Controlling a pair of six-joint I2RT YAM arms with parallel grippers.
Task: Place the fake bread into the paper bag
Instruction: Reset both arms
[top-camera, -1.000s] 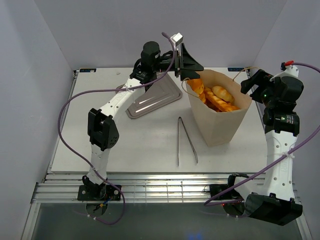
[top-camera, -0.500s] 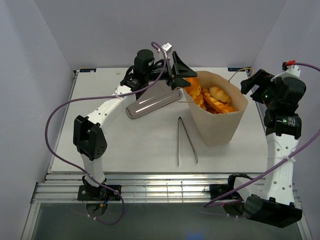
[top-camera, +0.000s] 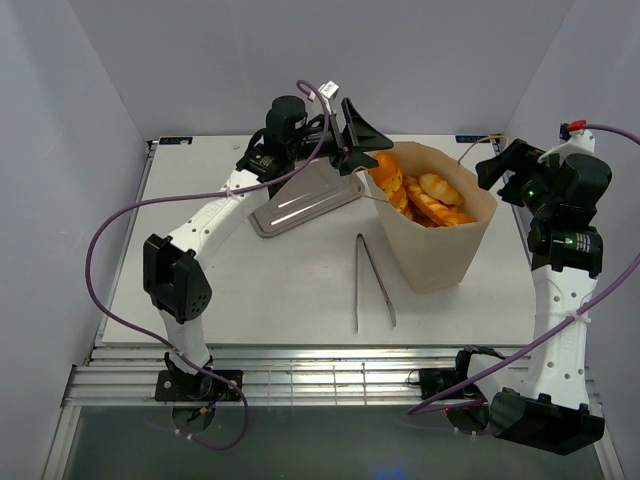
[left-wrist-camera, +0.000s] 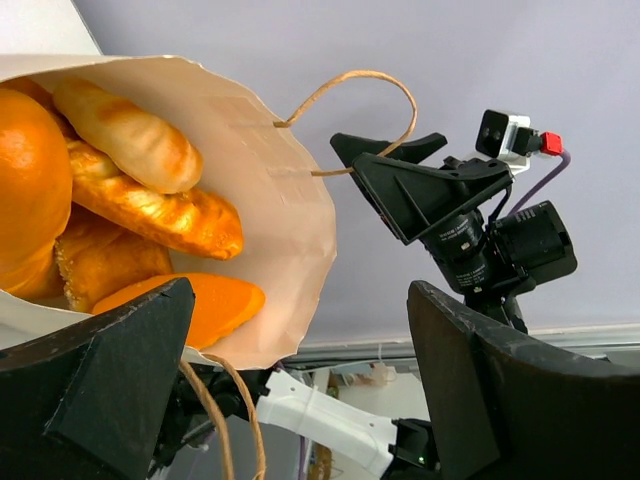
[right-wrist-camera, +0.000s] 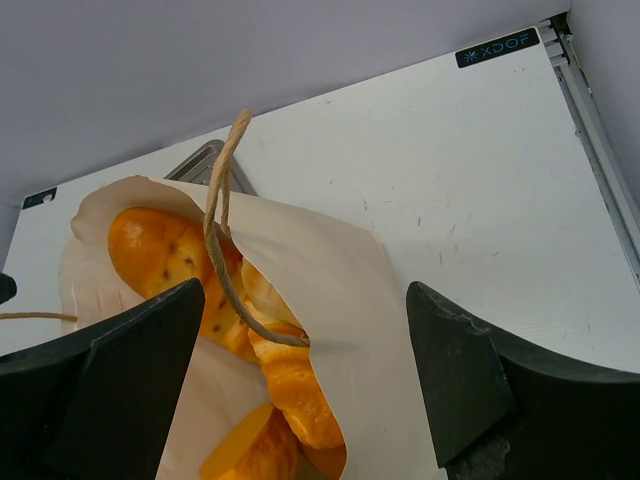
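Left fingers (top-camera: 368, 140): spread wide, nothing held. They hang at the left rim of the paper bag (top-camera: 440, 245). I cannot tell whether they touch the paper.

Right fingers (right-wrist-camera: 305, 290): also spread wide, also holding nothing. They are near the bag's right rim but apart from it, pointing in over the mouth.

The bag stands on the tabletop (top-camera: 250, 290) between my two arms, mouth open and leaning a little.

All the bread (top-camera: 425, 195) I can see is piled inside it. It lies right of and below my left fingers, and left of and below my right.

The long loaves lie slantwise in the top view, from far-left to near-right.

The metal tray (top-camera: 300, 200) sits just left of the bag, and the tongs (top-camera: 372, 280) lie in front of it.

Judgement: the loading looks done or nearly so. Left is the closer arm for any tidying at the rim. A string handle loops up in front of my right fingers and could snag.
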